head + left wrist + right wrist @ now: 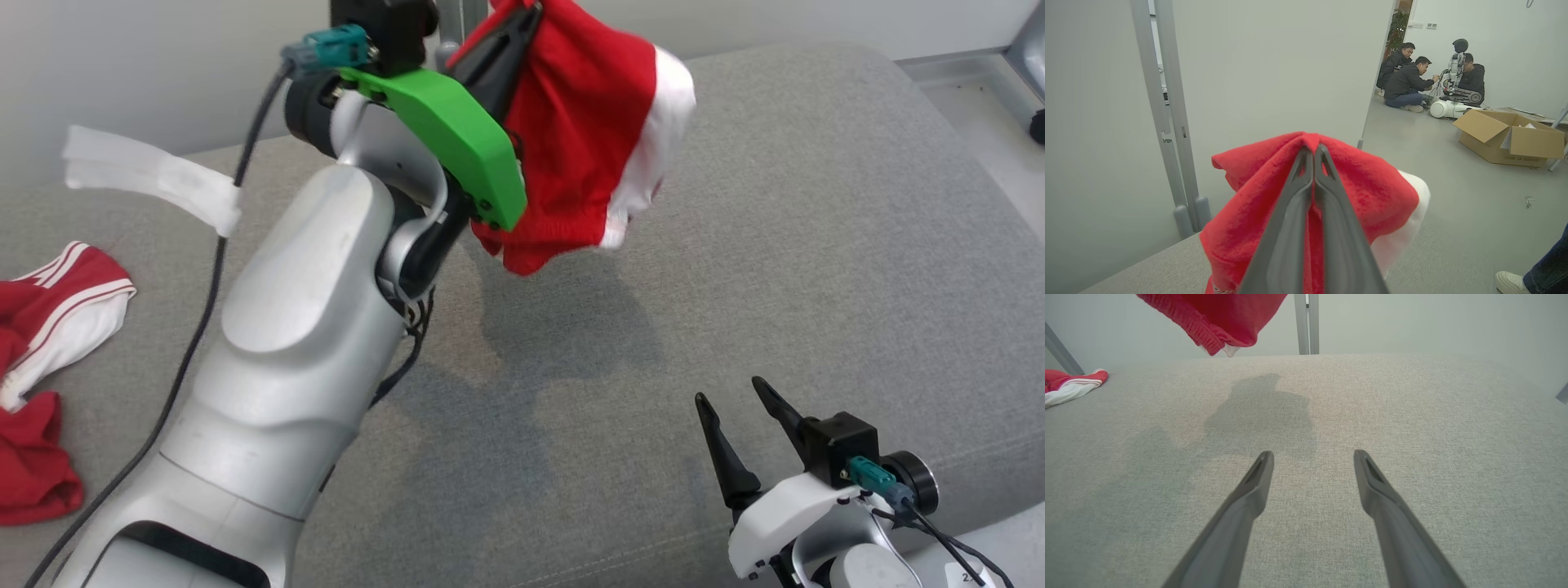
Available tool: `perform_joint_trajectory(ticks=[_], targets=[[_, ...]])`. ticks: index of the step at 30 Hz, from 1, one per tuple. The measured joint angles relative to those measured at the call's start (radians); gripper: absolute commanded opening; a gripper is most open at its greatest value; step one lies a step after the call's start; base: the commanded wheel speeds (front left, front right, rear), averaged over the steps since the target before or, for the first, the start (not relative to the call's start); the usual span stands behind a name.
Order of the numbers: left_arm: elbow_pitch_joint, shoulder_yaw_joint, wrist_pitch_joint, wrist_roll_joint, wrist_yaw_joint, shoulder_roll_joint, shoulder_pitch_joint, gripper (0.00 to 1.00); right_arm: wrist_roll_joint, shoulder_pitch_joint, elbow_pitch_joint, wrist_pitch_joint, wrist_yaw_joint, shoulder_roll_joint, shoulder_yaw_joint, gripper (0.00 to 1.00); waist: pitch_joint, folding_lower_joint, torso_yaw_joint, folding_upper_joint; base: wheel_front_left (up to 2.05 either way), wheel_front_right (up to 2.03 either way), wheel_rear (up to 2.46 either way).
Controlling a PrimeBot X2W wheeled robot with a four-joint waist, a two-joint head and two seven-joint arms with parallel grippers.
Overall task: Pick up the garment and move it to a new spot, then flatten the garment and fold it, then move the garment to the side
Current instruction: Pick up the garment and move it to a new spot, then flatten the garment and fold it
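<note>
A red garment with a white panel [600, 122] hangs in the air above the grey cushion's far middle, bunched and drooping. My left gripper [522, 12] is shut on its top edge, raised high at the top of the head view. In the left wrist view the closed fingers [1312, 153] pinch the red cloth [1249, 196], which drapes on both sides. The hem of the garment [1216, 318] shows at the top of the right wrist view. My right gripper [729, 392] stands open near the front right, just above the cushion, holding nothing; its own view shows it spread [1312, 455].
More red and white clothing [49, 359] lies at the cushion's left edge [1069, 381]. The grey padded surface [816, 245] stretches wide under the garment. A wall and metal post [1163, 122] stand behind. Three people, another robot and a cardboard box [1511, 136] are far off. A shoe [1511, 281] is close by.
</note>
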Motion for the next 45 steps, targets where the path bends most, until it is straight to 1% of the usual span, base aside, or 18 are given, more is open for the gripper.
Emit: perform_joint_trajectory(ticks=[2,4,6,9,11,13,14,15,16,17,19,24,29,31,36,40,45], targets=[[-0.008,-0.039,0.012,-0.032,-0.003,-0.003,0.013,0.0,0.007,-0.005,0.004,-0.008,0.0,0.0,-0.001,1.0,0.015,0.0,-0.013,0.0,0.0,0.0,0.0],[0.017,-0.063,0.017,-0.028,-0.003,-0.002,0.022,0.0,0.014,-0.018,0.008,-0.016,0.0,-0.001,-0.001,1.0,0.034,0.0,-0.022,0.0,0.0,0.0,0.0],[0.06,-0.089,0.023,0.007,-0.003,0.027,0.034,0.0,0.016,-0.028,0.013,-0.024,0.0,0.0,0.0,1.0,0.052,0.0,-0.028,0.0,0.0,0.0,0.0],[0.132,-0.117,0.027,0.058,0.012,0.092,0.05,0.0,0.018,-0.031,0.021,-0.033,0.0,0.0,-0.001,1.0,0.074,0.0,-0.035,0.0,0.0,0.0,0.0],[0.174,-0.121,0.02,0.079,0.03,0.121,0.051,0.0,0.018,-0.036,0.027,-0.035,0.0,0.0,-0.003,1.0,0.086,0.0,-0.037,0.0,0.0,0.0,0.0],[0.211,-0.125,-0.008,0.101,0.054,0.136,0.054,0.0,0.018,-0.039,0.033,-0.037,0.0,0.0,-0.004,1.0,0.094,0.0,-0.034,0.0,0.0,0.0,0.0],[0.232,-0.13,-0.02,0.116,0.066,0.14,0.054,0.27,0.019,-0.039,0.037,-0.039,0.0,-0.001,-0.004,1.0,0.096,0.0,-0.031,0.0,0.0,0.0,0.0],[0.252,-0.135,-0.022,0.124,0.073,0.141,0.055,0.73,0.021,-0.039,0.04,-0.039,0.0,0.0,-0.003,1.0,0.097,0.0,-0.027,0.0,0.0,0.0,0.0],[0.28,-0.132,-0.021,0.124,0.086,0.141,0.061,1.0,0.021,-0.04,0.043,-0.039,0.0,0.0,-0.002,1.0,0.097,0.0,-0.023,0.0,0.0,0.0,0.0],[0.301,-0.132,-0.024,0.124,0.101,0.141,0.068,1.0,0.022,-0.04,0.045,-0.039,0.0,0.0,-0.002,1.0,0.096,0.0,-0.019,0.0,0.0,0.0,0.0],[0.333,-0.128,-0.049,0.125,0.113,0.142,0.079,1.0,0.022,-0.041,0.049,-0.04,0.0,0.0,-0.003,1.0,0.092,0.0,-0.011,0.0,0.0,0.0,0.0],[0.374,-0.104,-0.104,0.096,0.124,0.126,0.1,1.0,0.017,-0.041,0.056,-0.04,0.0,0.0,-0.013,1.0,0.069,0.0,0.011,0.0,0.0,0.0,0.0],[0.38,-0.095,-0.131,0.079,0.119,0.116,0.122,1.0,0.015,-0.036,0.061,-0.034,0.0,0.0,-0.022,1.0,0.04,0.0,0.03,0.0,0.0,0.0,0.0],[0.374,-0.107,-0.133,0.079,0.106,0.108,0.142,1.0,0.014,-0.027,0.062,-0.033,0.0,0.0,-0.023,1.0,0.025,0.0,0.039,0.0,0.0,0.0,0.0],[0.337,-0.15,-0.146,0.088,0.097,0.075,0.2,1.0,0.012,-0.017,0.06,-0.024,0.0,0.0,-0.022,1.0,-0.011,0.0,0.052,0.0,0.0,0.0,0.0],[0.308,-0.173,-0.155,0.09,0.105,0.054,0.25,1.0,0.006,-0.012,0.051,-0.017,0.0,0.0,-0.018,1.0,-0.022,0.0,0.037,0.0,0.0,0.0,0.0],[0.289,-0.192,-0.153,0.094,0.126,0.045,0.287,1.0,0.002,-0.008,0.038,-0.012,0.0,0.0,-0.014,1.0,-0.02,0.0,-0.008,0.0,0.0,0.0,0.0]])
